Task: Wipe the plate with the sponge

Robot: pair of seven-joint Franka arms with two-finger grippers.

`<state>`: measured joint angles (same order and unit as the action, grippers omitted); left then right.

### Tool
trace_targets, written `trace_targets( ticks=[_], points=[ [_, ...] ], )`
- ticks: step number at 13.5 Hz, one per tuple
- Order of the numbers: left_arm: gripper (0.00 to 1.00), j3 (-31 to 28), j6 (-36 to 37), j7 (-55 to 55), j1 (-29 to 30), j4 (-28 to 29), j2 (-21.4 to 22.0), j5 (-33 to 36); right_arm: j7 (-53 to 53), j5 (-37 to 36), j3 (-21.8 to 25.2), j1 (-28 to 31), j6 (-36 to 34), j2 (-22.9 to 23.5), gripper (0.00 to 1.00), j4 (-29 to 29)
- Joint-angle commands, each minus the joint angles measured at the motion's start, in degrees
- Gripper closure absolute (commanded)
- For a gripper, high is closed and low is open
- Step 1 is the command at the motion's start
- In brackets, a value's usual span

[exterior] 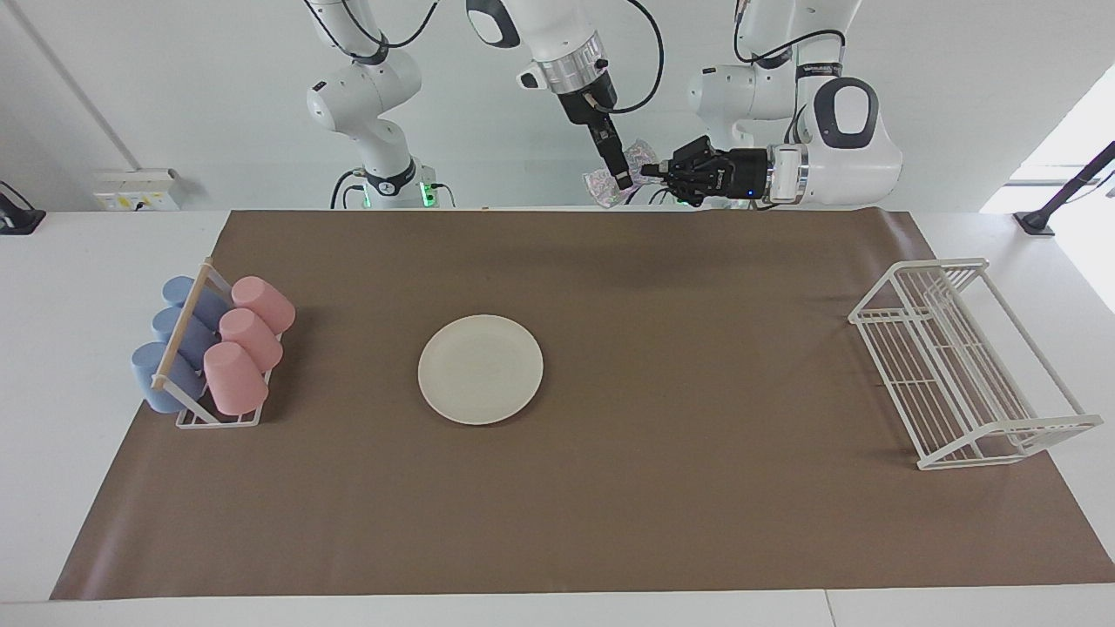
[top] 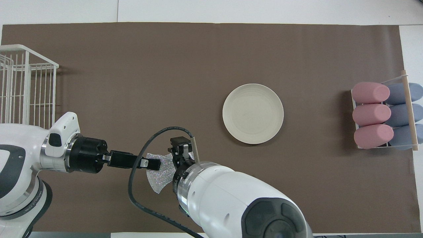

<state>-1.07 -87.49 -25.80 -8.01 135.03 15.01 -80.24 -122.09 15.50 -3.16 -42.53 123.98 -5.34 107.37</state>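
The cream-white plate [exterior: 480, 369] lies flat on the brown mat, a little toward the right arm's end of the table; it also shows in the overhead view [top: 253, 113]. The wrinkly silvery sponge [exterior: 643, 157] hangs in the air over the mat's edge by the robots, also seen from above [top: 161, 177]. My left gripper [exterior: 649, 171] reaches in level and is shut on one edge of the sponge [top: 152, 164]. My right gripper [exterior: 618, 172] points down and is open beside the sponge. Both are well clear of the plate.
A small rack with pink cups [exterior: 246, 341] and blue cups [exterior: 174, 340] lying on their sides stands at the right arm's end [top: 383, 115]. A white wire dish rack [exterior: 958, 366] stands at the left arm's end [top: 28, 86].
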Motion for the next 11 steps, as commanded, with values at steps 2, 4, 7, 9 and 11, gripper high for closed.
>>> trace_targets(
  ticks=[2,4,7,9,11],
  points=[
    [1.00,-0.9,1.2,-0.5,-0.2,1.9,1.8,-0.7,1.6,0.1,0.0,0.0,3.1,-1.1,0.00,2.3],
    [1.00,-0.7,1.3,-0.5,-0.2,1.8,1.8,-0.5,1.5,0.1,-0.1,-0.1,6.6,-1.1,0.10,3.5],
    [1.00,-0.9,1.6,-0.5,-0.2,1.9,1.8,-0.4,2.4,0.1,-0.1,-1.2,6.5,-1.2,0.50,4.0],
    [1.00,-0.9,1.7,-0.5,-0.2,1.9,1.8,-0.3,5.3,0.1,-0.1,-1.0,5.8,-1.2,0.68,4.0],
    [1.00,-0.9,1.7,-0.5,-0.2,1.9,1.8,-0.3,6.6,0.0,-0.1,-0.8,4.7,-1.3,0.68,4.0]
  ],
)
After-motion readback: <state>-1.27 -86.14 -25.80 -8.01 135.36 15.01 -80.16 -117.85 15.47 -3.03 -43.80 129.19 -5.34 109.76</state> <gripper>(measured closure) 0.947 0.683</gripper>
